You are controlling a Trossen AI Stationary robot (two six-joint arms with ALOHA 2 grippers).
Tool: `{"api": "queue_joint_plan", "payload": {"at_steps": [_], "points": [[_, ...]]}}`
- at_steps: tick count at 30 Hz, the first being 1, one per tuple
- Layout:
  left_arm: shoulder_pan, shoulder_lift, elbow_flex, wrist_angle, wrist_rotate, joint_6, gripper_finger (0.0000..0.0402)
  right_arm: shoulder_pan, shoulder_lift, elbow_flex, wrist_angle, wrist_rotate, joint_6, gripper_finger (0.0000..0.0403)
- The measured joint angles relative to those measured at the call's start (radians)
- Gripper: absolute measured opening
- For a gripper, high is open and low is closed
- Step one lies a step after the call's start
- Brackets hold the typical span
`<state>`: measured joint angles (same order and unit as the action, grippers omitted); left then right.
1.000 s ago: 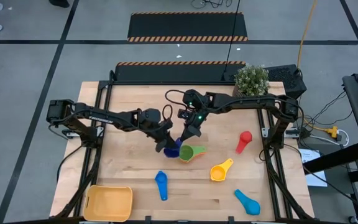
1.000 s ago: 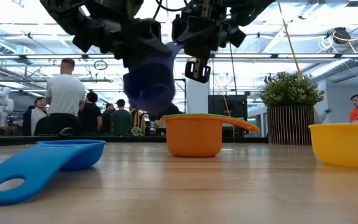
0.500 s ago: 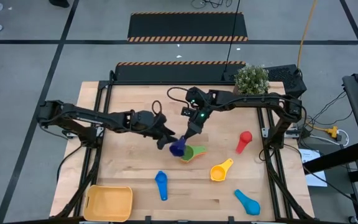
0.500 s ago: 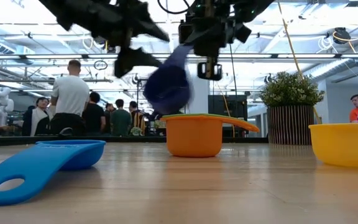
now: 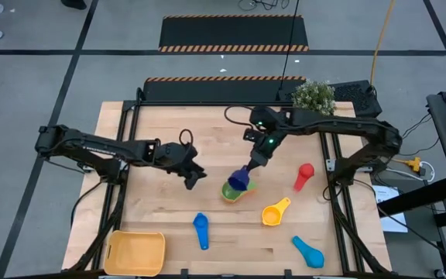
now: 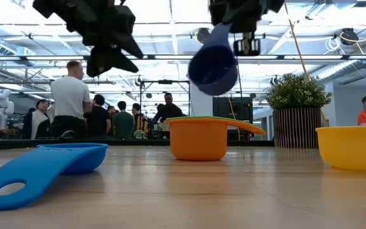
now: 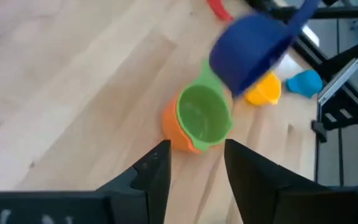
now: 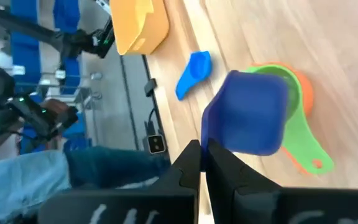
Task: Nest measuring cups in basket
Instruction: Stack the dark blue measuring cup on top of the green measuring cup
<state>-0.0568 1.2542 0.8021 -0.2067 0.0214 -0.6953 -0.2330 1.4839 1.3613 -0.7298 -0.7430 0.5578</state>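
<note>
The right hand (image 5: 251, 164) pinches the dark blue measuring cup (image 5: 240, 179) by its mostly hidden handle, hanging above the green cup (image 5: 235, 191) nested in orange. Left hand (image 5: 194, 177), part-open, holds nothing beside them.

Bare tabletop (image 5: 161, 201) at centre-left, cups crowding the right

The dark blue cup (image 5: 241, 179) hangs over the nested green cup (image 5: 235, 191), blocking it from above; the left gripper (image 5: 194, 177) stands beside; the basket (image 5: 135, 253) sits well apart
</note>
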Motion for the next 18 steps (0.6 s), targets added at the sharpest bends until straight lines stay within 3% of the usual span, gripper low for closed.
{"api": "queue_joint_plan", "payload": {"at_steps": [7,18], "points": [[-0.08,0.0,0.002,0.002,-0.011,-0.106,0.0132,0.044,-0.117,0.0,0.006,0.121,0.078,0.0],[-0.294,0.0,0.002,0.081,-0.265,-0.313,0.0106,0.088,-0.25,-0.023,0.016,0.145,0.183,0.0]]}}
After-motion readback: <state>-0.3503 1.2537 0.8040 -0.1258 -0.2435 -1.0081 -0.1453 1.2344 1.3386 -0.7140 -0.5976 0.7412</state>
